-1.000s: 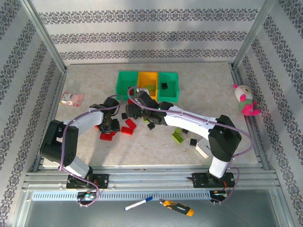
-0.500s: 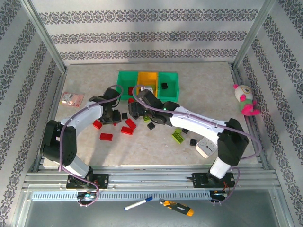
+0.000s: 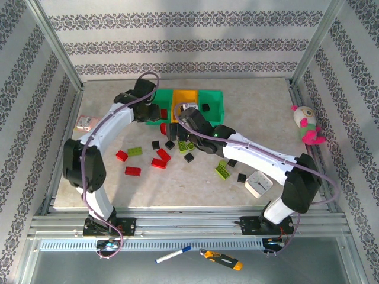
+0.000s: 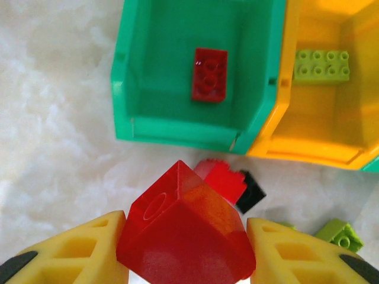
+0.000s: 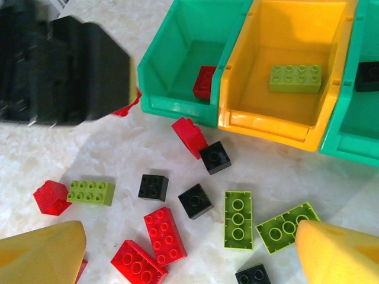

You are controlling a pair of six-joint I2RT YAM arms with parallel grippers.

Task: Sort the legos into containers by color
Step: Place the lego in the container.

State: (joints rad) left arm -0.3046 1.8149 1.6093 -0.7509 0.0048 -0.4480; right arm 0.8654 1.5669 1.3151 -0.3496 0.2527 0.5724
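The left gripper (image 4: 185, 220) has its yellow fingers (image 4: 89, 251) clamped on a translucent red brick (image 4: 183, 242), squeezed from both sides and tilted so one corner points up. In the top view this gripper (image 3: 155, 114) sits at the near left corner of the left green bin (image 3: 155, 102), with the brick not yet over the opening.

One red rectangular brick (image 4: 209, 74) lies flat in that bin. The yellow bin (image 5: 269, 127) next to it holds a lime eight-stud brick (image 5: 295, 78). The right green bin (image 5: 346, 133) holds a black brick (image 5: 367, 77).

The right gripper (image 5: 189, 234) has its fingers (image 5: 41, 254) spread wide with nothing between them. It is above the loose pieces on the worktop (image 5: 118, 148), just near the bins.

A tipped red brick (image 5: 189, 136) touches a black square brick (image 5: 215, 157) right below the seam between the left green bin and the yellow bin. Nearer lie two other black squares (image 5: 153, 186), set just apart. To their right are a pair of flat lime plates (image 5: 238, 219), and near them two red rectangular bricks (image 5: 164, 234). At the left, a small clear-red cube (image 5: 52, 197) touches a lime brick (image 5: 90, 192).

Well to the right on the worktop stands a white timer (image 3: 258, 183). A pink card (image 3: 87, 122) lies at the left edge.
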